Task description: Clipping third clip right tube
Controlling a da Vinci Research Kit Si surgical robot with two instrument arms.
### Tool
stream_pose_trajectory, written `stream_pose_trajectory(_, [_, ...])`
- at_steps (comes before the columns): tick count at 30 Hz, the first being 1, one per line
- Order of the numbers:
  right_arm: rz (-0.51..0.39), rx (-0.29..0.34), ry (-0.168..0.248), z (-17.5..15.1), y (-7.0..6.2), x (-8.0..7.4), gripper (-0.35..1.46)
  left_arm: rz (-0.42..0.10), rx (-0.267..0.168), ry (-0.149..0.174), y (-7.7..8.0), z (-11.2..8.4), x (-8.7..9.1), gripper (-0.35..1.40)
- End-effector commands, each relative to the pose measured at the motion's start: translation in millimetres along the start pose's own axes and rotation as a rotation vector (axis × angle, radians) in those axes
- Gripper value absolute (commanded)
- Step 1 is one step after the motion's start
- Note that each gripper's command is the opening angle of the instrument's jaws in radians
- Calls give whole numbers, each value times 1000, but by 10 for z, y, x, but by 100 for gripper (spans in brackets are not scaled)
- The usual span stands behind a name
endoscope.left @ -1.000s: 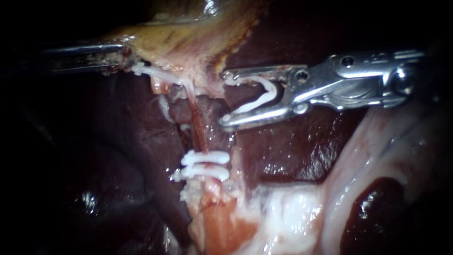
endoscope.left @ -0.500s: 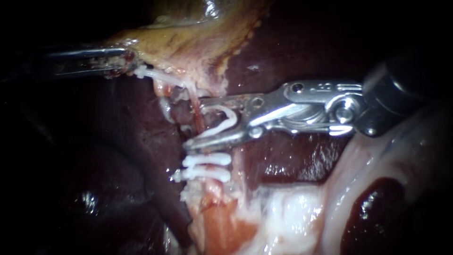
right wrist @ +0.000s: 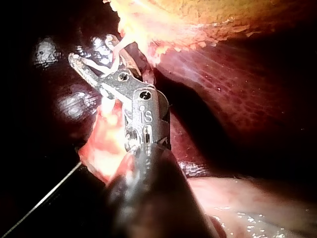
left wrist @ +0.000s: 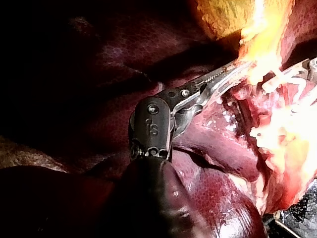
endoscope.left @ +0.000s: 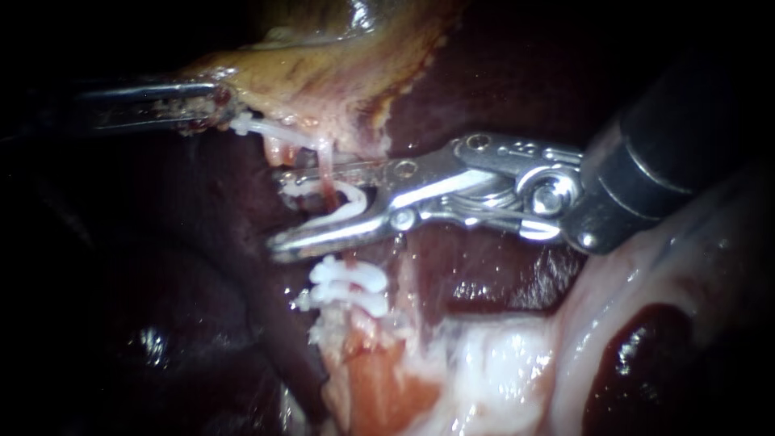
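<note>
My right instrument comes in from the right with a white clip held between its two jaws. The jaws stand apart, one on each side of the thin red tube, just below the gallbladder's yellowish edge. Two white clips sit closed across the same tube lower down. At upper left my left instrument is shut on the gallbladder's edge and holds it taut. In the right wrist view the clip shows between the jaws. The left wrist view shows the left jaws in bright tissue.
Dark red liver lies behind and to both sides of the tube. Pale, glistening tissue fills the lower right, and a raw orange stump sits below the two clips.
My right instrument has moved left and slightly down with its clip, from clear of the tube to straddling it above the two clips. The left instrument has held still.
</note>
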Motion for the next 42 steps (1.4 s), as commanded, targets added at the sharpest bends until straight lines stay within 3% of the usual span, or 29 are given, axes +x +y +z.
stream_pose_trajectory(1, [6,13,11,-1,-3,6,49,0,0,0,0,0,0,-35])
stream_pose_trajectory(5, [19,30,33,-2,-10,17,48,0,0,0,0,0,0,-35])
stream_pose_trajectory(15, [150,12,37,-6,-9,17,38,0,0,0,0,0,0,-35])
stream_pose_trajectory(29, [193,14,36,-13,-9,18,-35,0,0,0,0,0,0,-35])
stream_pose_trajectory(42, [217,-7,26,-17,-6,17,-35,0,0,0,1,0,0,-35])
